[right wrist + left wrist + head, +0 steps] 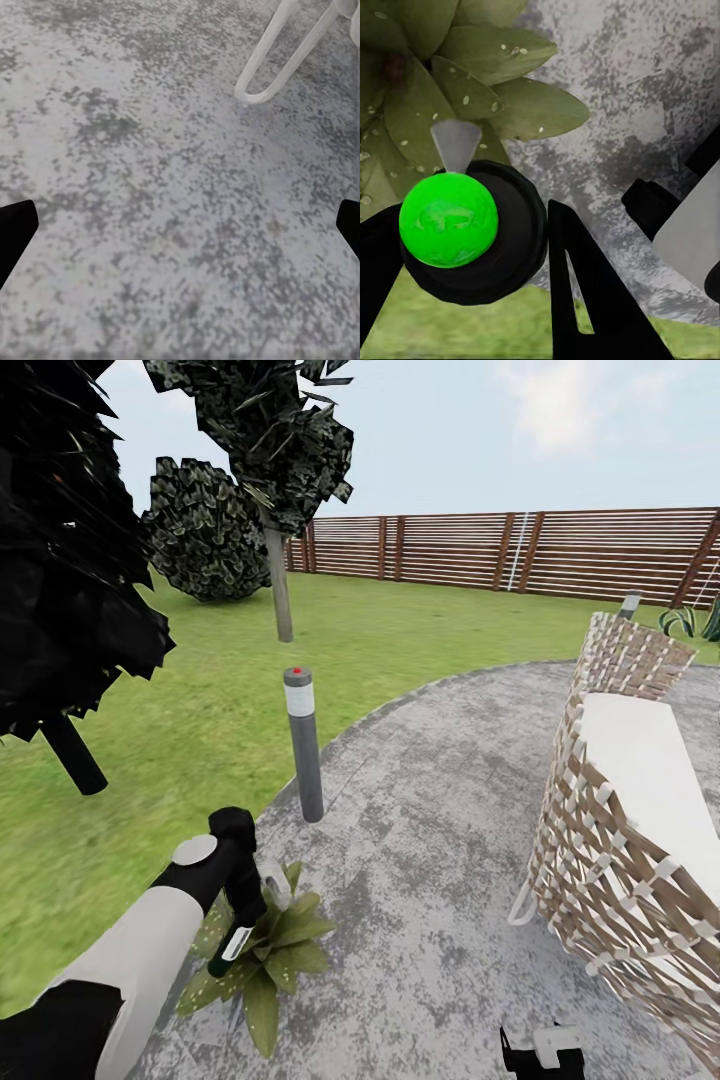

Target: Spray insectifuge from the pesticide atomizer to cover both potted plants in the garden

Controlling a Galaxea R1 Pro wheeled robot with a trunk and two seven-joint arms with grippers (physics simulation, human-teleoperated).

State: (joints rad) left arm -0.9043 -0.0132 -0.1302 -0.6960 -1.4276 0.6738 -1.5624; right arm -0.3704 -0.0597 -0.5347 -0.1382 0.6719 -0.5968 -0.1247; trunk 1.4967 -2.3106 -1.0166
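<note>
Mottled grey stone patio (430,860) meets green lawn where the left gripper (240,895) is clamped on the slim dark-green pesticide atomizer (232,945), tilted, its pale trigger head pointing over the speckled broad-leaved potted plant (265,960) directly beneath; the right gripper (545,1055) hangs apart-jawed, well aside.

Left hand (240,905) around the pesticide atomizer (236,935) over a speckled potted plant (270,955) — grey bollard lamp (303,745) beyond.
</note>
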